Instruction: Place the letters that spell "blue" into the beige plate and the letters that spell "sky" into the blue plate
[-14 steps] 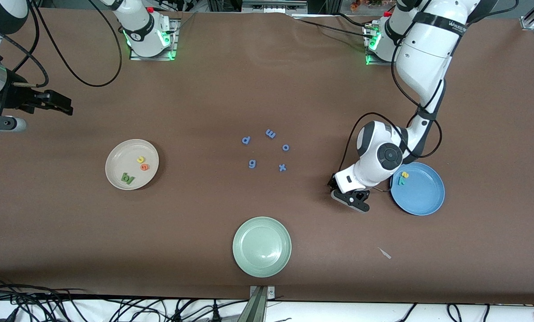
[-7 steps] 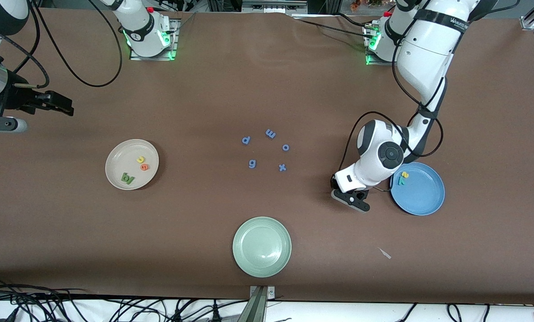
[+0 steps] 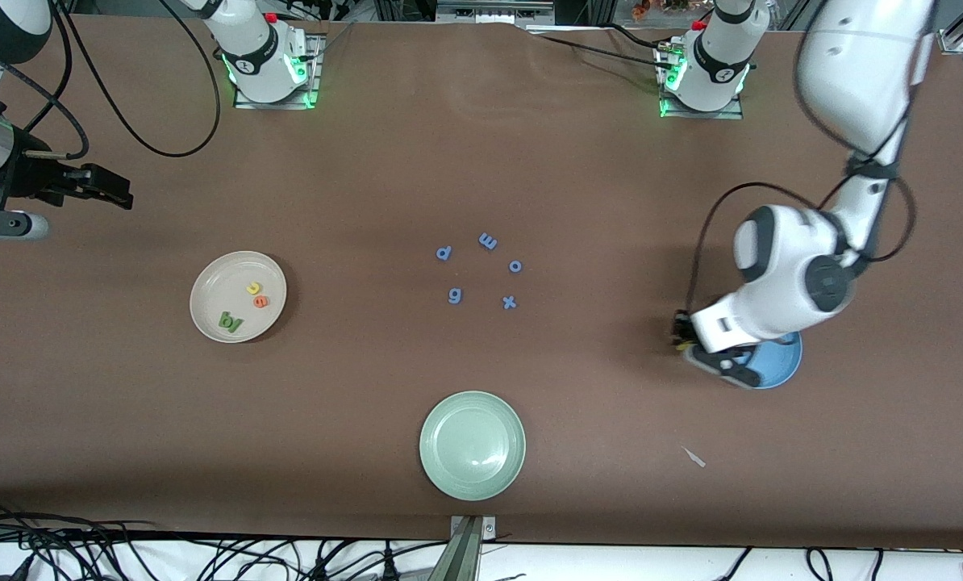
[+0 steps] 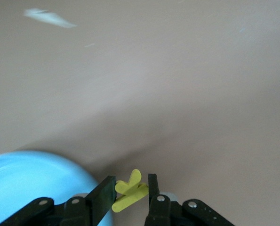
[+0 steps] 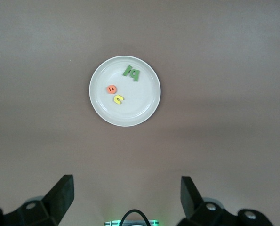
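Left gripper [image 4: 130,190] pinches the small yellow foam letter k [image 4: 129,192], long axis tilted, by the round sky-blue plate [image 4: 31,181]; right gripper [image 5: 125,193], fingers spread, waits high over the table.

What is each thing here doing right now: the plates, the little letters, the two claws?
beige plate: holds green b, green l, yellow u, orange e.
blue plate: mostly hidden under the left arm.
yellow k: pinched in the left gripper.
right gripper: jaws open, empty, waiting.
pale green plate: empty.
five blue letters: loose on the table.

blue plate [image 3: 780,367] mostly hidden under left arm, its letters unseen, left wrist view blurred
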